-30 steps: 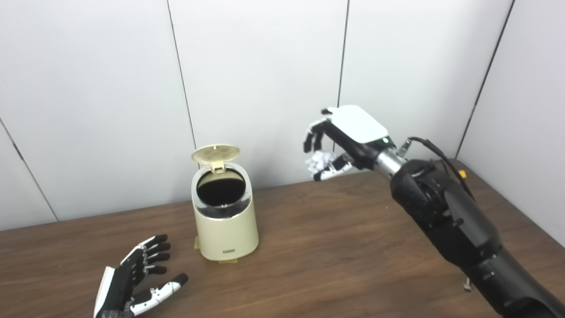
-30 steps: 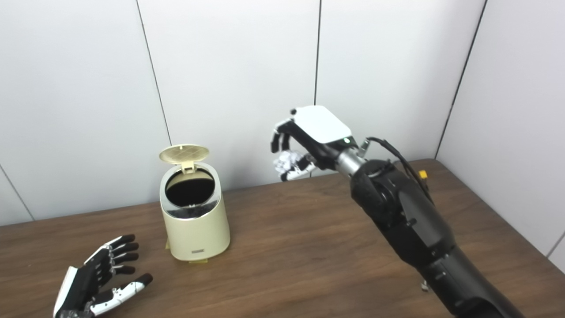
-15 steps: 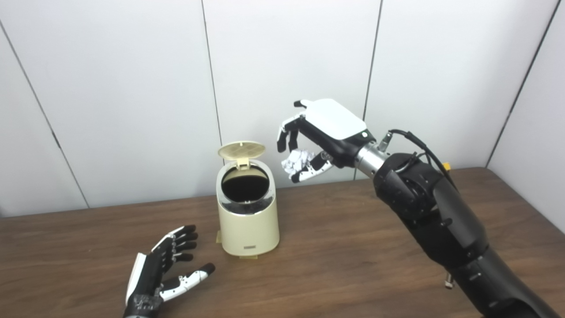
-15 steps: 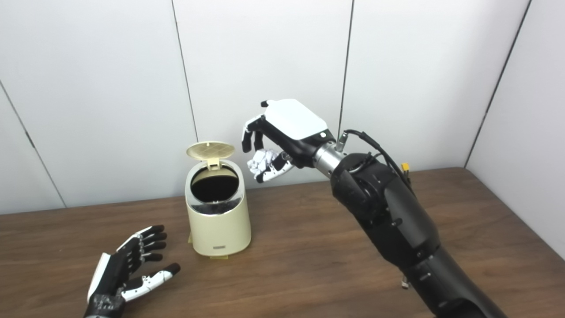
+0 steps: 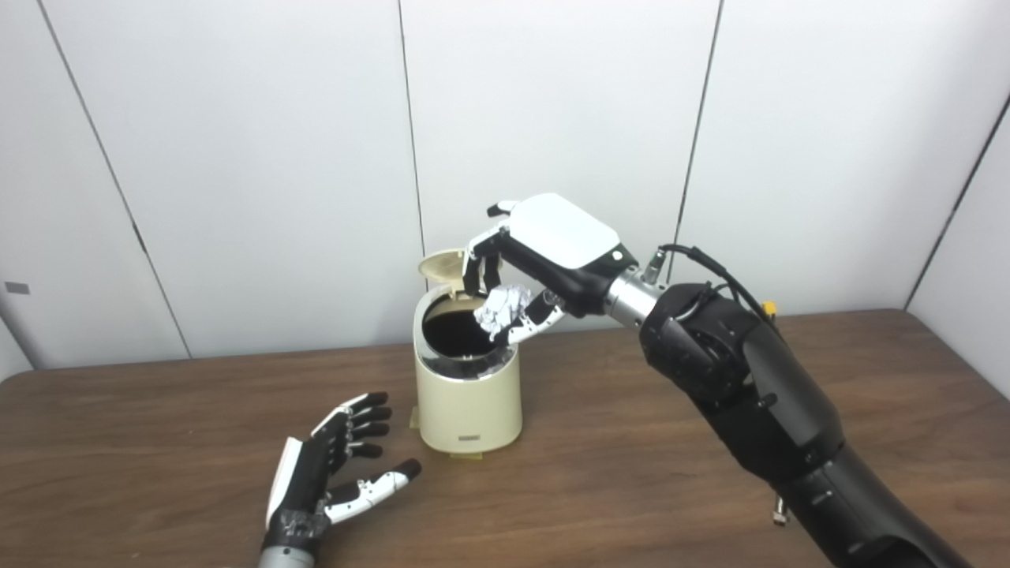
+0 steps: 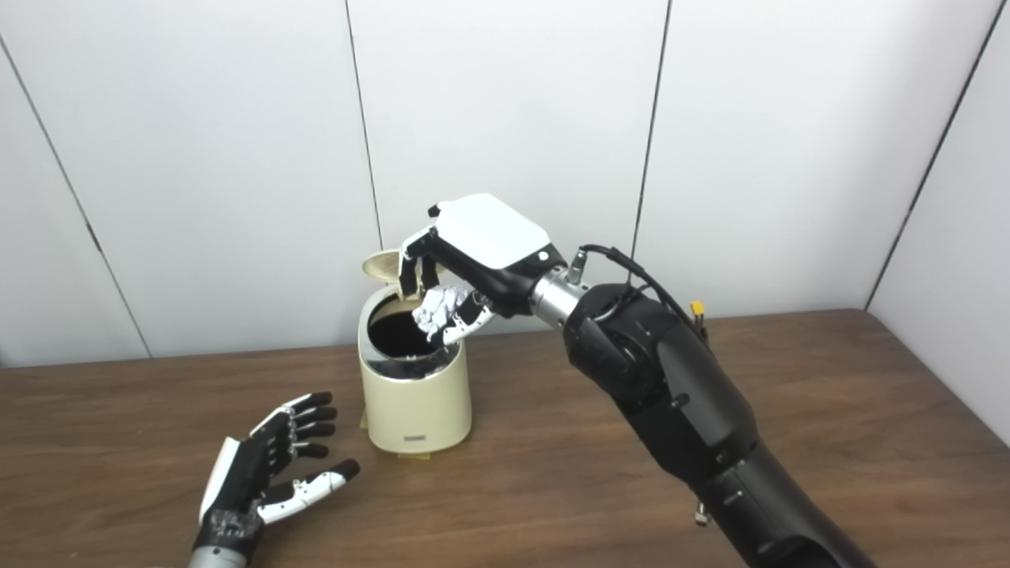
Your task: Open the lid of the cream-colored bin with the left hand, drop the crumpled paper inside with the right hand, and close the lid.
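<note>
Big black right arm reaches in over the table so the right hand (image 5: 525, 276), white-backed with black fingers, sits just above the mouth of the cream-colored oval plastic bin (image 5: 469, 394); palm is down, fingers and thumb are pinched around the crumpled white paper ball (image 5: 502, 308), so letting go should send it straight in, my read. Ball hangs under the palm, over the right side of the dark opening, not yet inside. The bin's round cream lid (image 5: 442, 266) stands tipped up behind the hand's fingertips, partly hidden by them, hinged at the back, which leaves the mouth free from the front and above. Left hand (image 5: 331, 465) hovers over the wood below and left of the working hand, just in front-left of the bin, palm up, fingers spread, holding nothing, presumably parked close for shutting the lid. Step in hand looks like the drop; lid closing is left. Surface: dark brown wood-grain table (image 5: 631, 489), with a small metal bit by the right forearm, too small to identify. Room: plain white wall panels (image 5: 237, 158) with dark seams, corner to the right.
</note>
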`<state>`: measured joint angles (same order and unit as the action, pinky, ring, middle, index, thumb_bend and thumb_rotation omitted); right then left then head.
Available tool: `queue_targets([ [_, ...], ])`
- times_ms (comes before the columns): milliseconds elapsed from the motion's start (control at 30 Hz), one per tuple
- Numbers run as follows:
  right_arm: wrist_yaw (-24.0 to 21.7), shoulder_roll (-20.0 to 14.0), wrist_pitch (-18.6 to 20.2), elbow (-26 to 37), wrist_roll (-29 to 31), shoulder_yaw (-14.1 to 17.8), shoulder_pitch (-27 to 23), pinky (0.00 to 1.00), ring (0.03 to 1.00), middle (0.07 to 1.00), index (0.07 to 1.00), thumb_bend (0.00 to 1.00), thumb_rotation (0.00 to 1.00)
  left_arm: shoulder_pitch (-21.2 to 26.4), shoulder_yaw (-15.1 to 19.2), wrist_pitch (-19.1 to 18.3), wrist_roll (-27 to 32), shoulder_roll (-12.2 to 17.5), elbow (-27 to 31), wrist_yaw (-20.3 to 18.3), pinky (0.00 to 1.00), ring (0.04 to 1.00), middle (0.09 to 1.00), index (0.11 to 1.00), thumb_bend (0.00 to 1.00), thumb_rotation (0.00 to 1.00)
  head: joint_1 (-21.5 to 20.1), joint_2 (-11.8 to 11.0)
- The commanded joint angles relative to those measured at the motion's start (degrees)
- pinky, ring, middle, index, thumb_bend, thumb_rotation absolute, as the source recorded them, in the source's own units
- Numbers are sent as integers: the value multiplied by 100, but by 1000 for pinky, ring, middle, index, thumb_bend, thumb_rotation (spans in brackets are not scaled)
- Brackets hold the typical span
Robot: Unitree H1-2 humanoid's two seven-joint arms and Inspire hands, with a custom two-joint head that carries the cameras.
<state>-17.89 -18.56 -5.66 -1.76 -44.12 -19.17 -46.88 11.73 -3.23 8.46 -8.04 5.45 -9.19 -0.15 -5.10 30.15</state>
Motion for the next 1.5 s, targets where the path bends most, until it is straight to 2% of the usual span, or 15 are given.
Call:
queue_targets([
  [0, 194, 35, -136, 52, 37, 59, -366, 886, 653, 458, 516, 526, 5, -40, -54, 105, -41, -108, 48, 50, 666, 751, 774, 828, 739, 114, 23, 8],
  [267, 193, 270, -105, -185, -39, -15, -437, 894, 660, 454, 518, 525, 5, -60, -85, 38, -60, -177, 123, 62, 668, 751, 774, 827, 737, 112, 162, 29],
  [500, 209, 421, -96, -525, -56, -91, -555, 958, 689, 460, 514, 525, 5, -80, -93, 5, -30, -238, 138, 67, 666, 756, 774, 822, 742, 100, 264, 33],
  [567, 272, 457, -127, -642, -64, -107, -575, 951, 693, 463, 512, 526, 5, -87, -98, 20, -25, -248, 135, 63, 665, 757, 773, 821, 744, 102, 292, 31],
  [600, 358, 472, -193, -721, -86, -121, -585, 931, 689, 464, 511, 526, 5, -92, -105, 21, -42, -248, 137, 67, 664, 757, 772, 821, 746, 105, 302, 30],
  [733, 640, 469, -363, -978, -312, -231, -623, 688, 636, 476, 513, 528, 5, -105, -120, 16, -90, -245, 152, 79, 661, 757, 778, 824, 744, 112, 308, 30],
  [767, 631, 461, -342, -980, -351, -247, -618, 659, 652, 548, 505, 526, 71, -107, -123, 12, -98, -240, 154, 79, 661, 756, 778, 823, 743, 114, 308, 30],
  [800, 583, 448, -301, -949, -383, -259, -609, 637, 684, 620, 619, 759, 106, -109, -124, 9, -98, -236, 156, 77, 660, 754, 776, 822, 742, 111, 317, 44],
  [867, 519, 425, -258, -890, -423, -270, -595, 624, 717, 663, 679, 827, 116, -113, -122, -6, -83, -234, 163, 69, 660, 753, 776, 821, 740, 104, 312, 39],
  [1100, 497, 371, -222, -756, -503, -266, -531, 649, 752, 681, 726, 823, 104, -102, -138, 41, -89, -205, 119, 58, 673, 756, 777, 822, 738, 104, 286, 37],
  [1467, 297, 325, -96, -576, -533, -229, -491, 675, 782, 734, 732, 816, 107, -110, -129, 34, -69, -195, 138, 50, 666, 753, 777, 822, 738, 105, 262, 56],
])
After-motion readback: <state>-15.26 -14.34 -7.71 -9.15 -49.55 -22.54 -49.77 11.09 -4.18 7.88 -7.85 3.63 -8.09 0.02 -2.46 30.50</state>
